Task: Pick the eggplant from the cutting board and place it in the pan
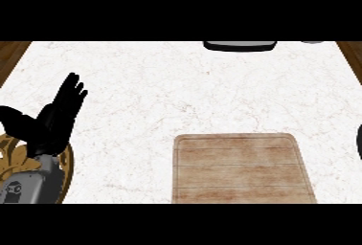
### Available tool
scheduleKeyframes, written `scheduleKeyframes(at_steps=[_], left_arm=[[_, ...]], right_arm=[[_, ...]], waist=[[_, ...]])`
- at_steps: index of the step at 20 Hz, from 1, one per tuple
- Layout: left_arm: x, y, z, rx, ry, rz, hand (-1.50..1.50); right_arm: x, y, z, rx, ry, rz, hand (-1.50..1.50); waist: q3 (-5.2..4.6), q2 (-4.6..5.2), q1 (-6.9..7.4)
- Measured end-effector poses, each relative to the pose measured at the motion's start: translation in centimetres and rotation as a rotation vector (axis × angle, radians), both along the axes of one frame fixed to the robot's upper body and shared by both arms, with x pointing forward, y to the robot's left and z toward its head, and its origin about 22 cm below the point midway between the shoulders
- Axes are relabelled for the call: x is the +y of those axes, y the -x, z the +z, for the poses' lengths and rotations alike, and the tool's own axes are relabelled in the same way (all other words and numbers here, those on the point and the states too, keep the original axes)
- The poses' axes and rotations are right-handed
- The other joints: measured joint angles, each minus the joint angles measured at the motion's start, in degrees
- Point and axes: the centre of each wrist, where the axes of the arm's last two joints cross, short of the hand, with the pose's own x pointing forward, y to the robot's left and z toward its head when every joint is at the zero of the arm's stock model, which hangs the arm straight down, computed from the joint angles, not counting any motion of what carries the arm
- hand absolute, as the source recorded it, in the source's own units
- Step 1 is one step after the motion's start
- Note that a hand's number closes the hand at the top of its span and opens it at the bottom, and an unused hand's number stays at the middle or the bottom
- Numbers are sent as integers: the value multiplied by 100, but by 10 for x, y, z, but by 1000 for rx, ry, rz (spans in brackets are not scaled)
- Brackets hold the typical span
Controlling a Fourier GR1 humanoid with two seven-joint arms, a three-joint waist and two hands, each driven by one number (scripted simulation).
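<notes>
The wooden cutting board [243, 168] lies at the lower middle of the counter, and its top is bare. No eggplant shows anywhere in the head view. The pan [240, 46], black-rimmed with a grey inside, is cut off by the far edge at top centre. My left hand [55, 119] stands open at the left, fingers straight and pointing up, holding nothing. At the right edge, level with the board's top, a thin dark sliver [359, 141] seems to be part of my right hand; the rest of it is out of frame.
A round golden-brown patterned dish [65, 172] lies at the lower left, partly under my left forearm. A small grey object [311, 42] peeks in at the far right corner. Brown wood borders the white marble counter [184, 95] on both sides.
</notes>
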Motion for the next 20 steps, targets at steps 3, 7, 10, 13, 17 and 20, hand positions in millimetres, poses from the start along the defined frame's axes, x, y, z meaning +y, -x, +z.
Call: scheduleKeyframes(at_steps=[3,7,10,13,17,20], left_arm=[[-2,1,0,1,0,0,0],[-1,-2,0,-5,-2,-3,0],[-3,2,-1,-9,-4,-4,0],[-4,1,-1,-7,-2,-11,0],[-2,3,-2,-7,-1,-4,0],[1,2,-2,-6,1,5,0]], right_arm=[[-2,-10,-22,44,23,-19,150],[-5,-17,-41,129,-71,-111,-150],[-10,-13,-54,192,-127,-126,-150],[-14,-14,-57,218,-175,-112,-150],[-19,-9,-59,158,-268,-77,-150],[-29,-1,-51,70,-384,-61,-150]], waist=[[2,7,28],[6,23,68],[9,23,70],[14,28,69],[18,25,44],[20,18,2]])
